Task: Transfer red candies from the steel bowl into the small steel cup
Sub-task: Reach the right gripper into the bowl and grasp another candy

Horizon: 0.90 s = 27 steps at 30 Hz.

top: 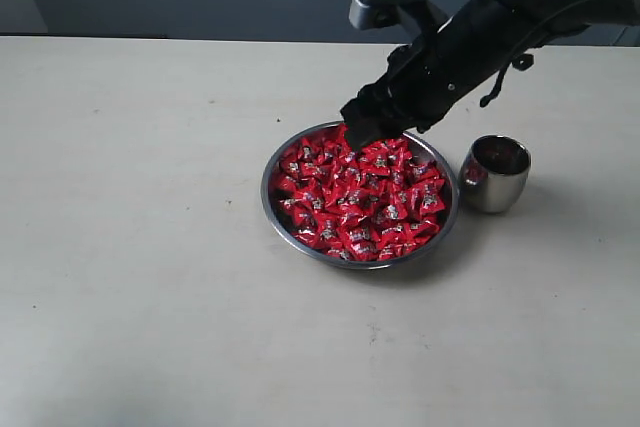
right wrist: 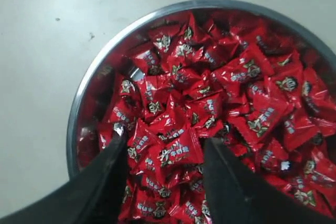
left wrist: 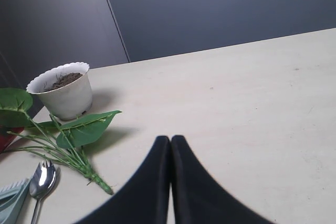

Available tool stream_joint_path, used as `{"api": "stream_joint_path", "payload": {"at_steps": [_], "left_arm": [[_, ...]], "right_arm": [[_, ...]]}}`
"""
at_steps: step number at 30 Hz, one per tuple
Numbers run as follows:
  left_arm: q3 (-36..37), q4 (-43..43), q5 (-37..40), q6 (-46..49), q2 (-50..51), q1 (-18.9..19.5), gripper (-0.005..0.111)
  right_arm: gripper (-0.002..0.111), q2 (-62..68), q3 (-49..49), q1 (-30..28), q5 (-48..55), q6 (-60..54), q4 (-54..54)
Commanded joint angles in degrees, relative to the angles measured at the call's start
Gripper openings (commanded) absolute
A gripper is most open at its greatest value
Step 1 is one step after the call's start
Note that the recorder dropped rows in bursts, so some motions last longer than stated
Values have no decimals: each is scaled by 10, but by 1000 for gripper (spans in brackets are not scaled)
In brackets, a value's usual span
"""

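Note:
The steel bowl (top: 274,164) (right wrist: 94,72) sits mid-table, heaped with red candies (top: 362,197) (right wrist: 210,103). To its right stands the small steel cup (top: 494,175), with something dark red showing inside. My right gripper (top: 362,135) (right wrist: 165,148) is lowered onto the back part of the heap, jaws part open, with candies lying between the fingers (right wrist: 113,166) and none pinched. My left gripper (left wrist: 170,140) is shut and empty, hanging over bare table; it does not show in the exterior view.
Near the left gripper stand a white pot of soil (left wrist: 64,90), a leafy green sprig (left wrist: 79,132) and a spoon (left wrist: 42,179). The right arm (top: 500,27) reaches in from the upper right, above the cup.

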Motion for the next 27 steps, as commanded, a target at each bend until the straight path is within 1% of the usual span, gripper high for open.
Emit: {"api": "stream_joint_path", "payload": {"at_steps": [1,11,16,20,21,23,27], "left_arm": [[2,4,-6,-2,-2,-2,0],[2,4,-6,-2,-2,-2,0],[2,4,-6,-2,-2,-2,0],[2,4,-6,-2,-2,-2,0],[2,4,-6,-2,-2,-2,0],[2,4,-6,-2,-2,-2,0],[2,4,-6,-2,-2,-2,0]], "right_arm": [[45,29,-2,9,-5,-2,-5],[45,78,-2,26,-23,-1,4],[45,96,-2,27,-60,39,-11],[45,105,-2,29,-64,45,-10],[43,107,-2,29,-59,45,-11],[33,111,-2,30,-44,45,-11],[2,116,-2,30,-14,45,-11]]}}
